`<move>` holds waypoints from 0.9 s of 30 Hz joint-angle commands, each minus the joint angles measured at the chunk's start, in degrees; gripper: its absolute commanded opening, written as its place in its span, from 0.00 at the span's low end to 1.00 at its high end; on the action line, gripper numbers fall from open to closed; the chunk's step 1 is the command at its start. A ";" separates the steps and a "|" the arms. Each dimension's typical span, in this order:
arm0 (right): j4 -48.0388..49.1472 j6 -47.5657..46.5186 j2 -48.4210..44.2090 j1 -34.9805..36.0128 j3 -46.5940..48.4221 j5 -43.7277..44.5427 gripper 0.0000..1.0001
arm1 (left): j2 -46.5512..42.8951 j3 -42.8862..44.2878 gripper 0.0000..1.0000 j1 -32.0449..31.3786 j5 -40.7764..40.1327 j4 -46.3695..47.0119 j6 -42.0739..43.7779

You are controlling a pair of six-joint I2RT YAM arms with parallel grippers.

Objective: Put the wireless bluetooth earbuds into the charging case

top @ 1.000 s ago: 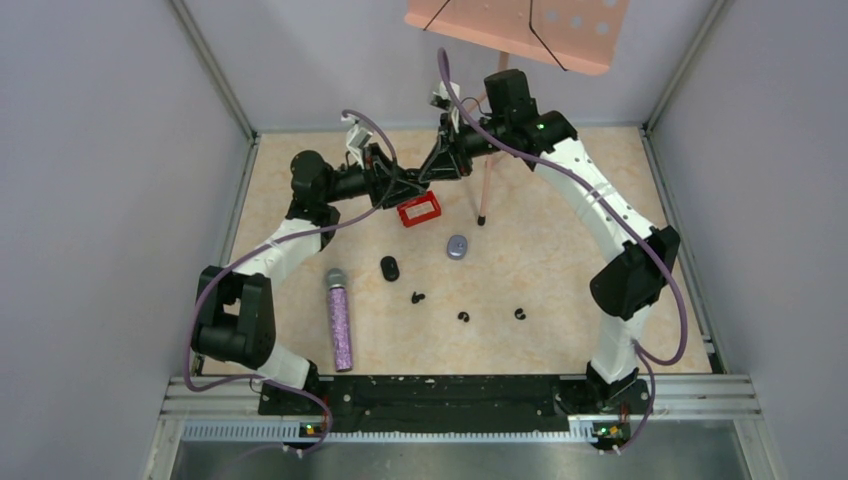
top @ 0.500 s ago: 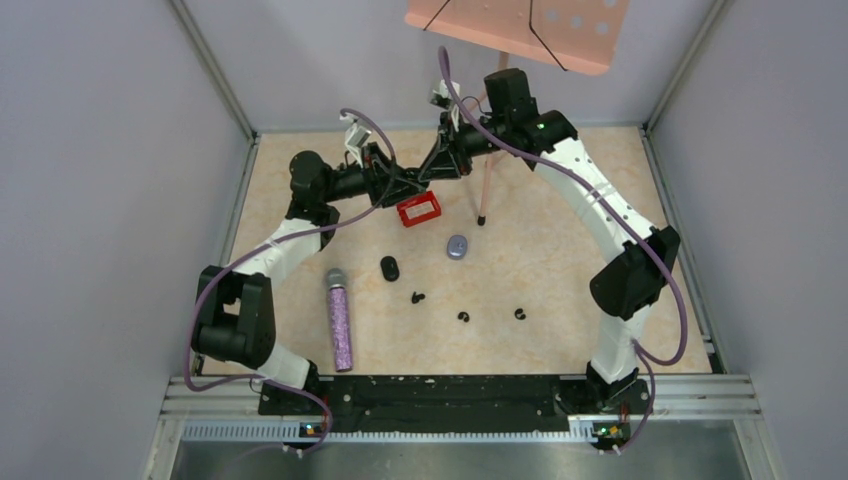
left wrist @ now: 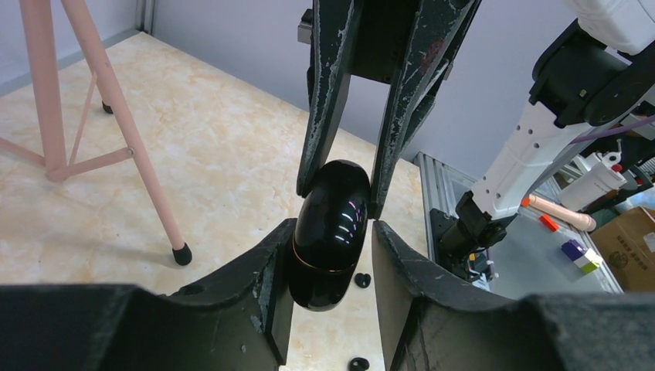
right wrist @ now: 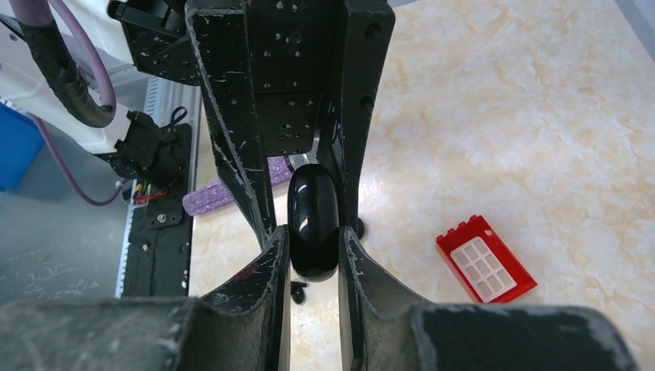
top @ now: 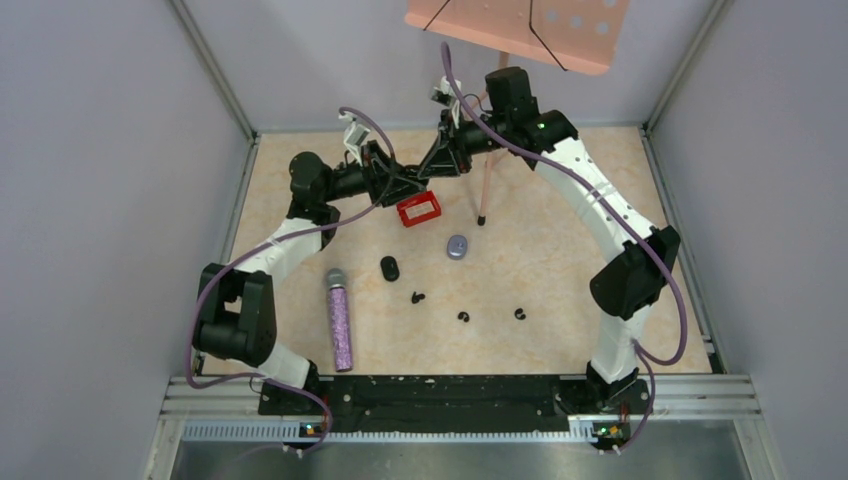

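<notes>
A glossy black oval charging case (left wrist: 332, 232) hangs in the air at the back middle, between both grippers. My right gripper (right wrist: 313, 229) is shut on one end of the case (right wrist: 313, 220). From the opposite side, my left gripper (left wrist: 334, 225) stands round the other end. One of its fingers touches the case and a narrow gap shows at the other, so it is open. Three tiny black earbuds (top: 417, 297), (top: 463, 317), (top: 519, 314) lie loose on the table in front. One earbud (left wrist: 362, 280) shows below the case.
A red block (top: 419, 209) lies just under the grippers. Another black case (top: 389, 268) and a grey oval case (top: 457, 246) lie nearer. The glittery purple microphone (top: 340, 318) lies at the front left. A pink stand's leg (top: 487, 180) is planted right of the grippers.
The left gripper's jaws have eased slightly apart around the case. Both arms stay almost where they were, and the right gripper's grip is unchanged.
</notes>
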 commanded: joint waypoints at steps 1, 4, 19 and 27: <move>2.67 0.45 -0.12 -0.33 2.64 -0.10 0.05 | 0.17 1.87 0.46 -0.19 -0.19 3.98 -1.29; 3.49 1.36 -0.14 -0.65 2.74 -0.10 0.05 | 0.22 1.87 0.49 -0.15 -0.31 3.97 -1.50; 3.70 1.70 -0.39 -1.25 2.00 -0.27 0.05 | 0.99 2.17 0.37 0.25 -1.11 4.68 -3.32; 3.71 1.82 -0.40 -1.51 1.33 -0.19 0.06 | 1.19 2.13 0.08 0.38 -1.05 5.09 -3.12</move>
